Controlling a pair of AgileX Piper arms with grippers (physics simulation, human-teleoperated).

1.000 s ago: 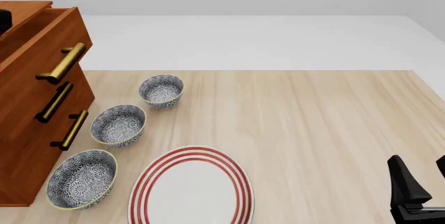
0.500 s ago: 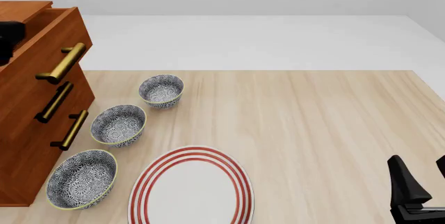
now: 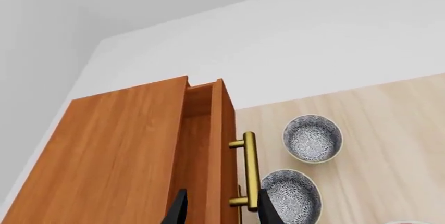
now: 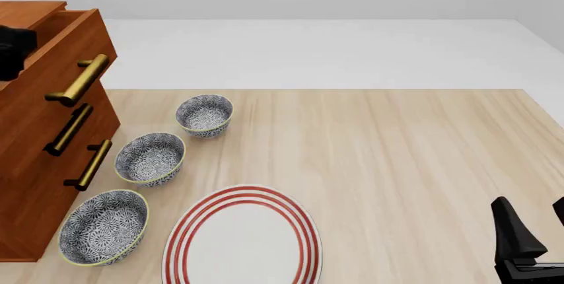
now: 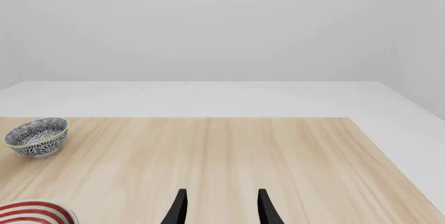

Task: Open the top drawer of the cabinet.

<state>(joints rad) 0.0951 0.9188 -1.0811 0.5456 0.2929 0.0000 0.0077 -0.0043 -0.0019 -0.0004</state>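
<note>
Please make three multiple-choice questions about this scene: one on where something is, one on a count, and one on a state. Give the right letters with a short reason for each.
1. In the front view, where does the red-ringed plate lie?
A. on top of the cabinet
B. on the table's near edge, right of the nearest bowl
C. at the table's far right corner

2. How many patterned bowls stand on the table?
A. one
B. three
C. five

3. What is the state of the top drawer?
A. pulled out past the two lower drawers
B. flush with them
C. removed and lying on the table

Answers: 1 B, the plate sits beside the nearest bowl at the near edge. 2 B, the front view shows three in a row by the cabinet. 3 A, its front and brass handle stick out, and the left wrist view shows a gap behind the front.
</note>
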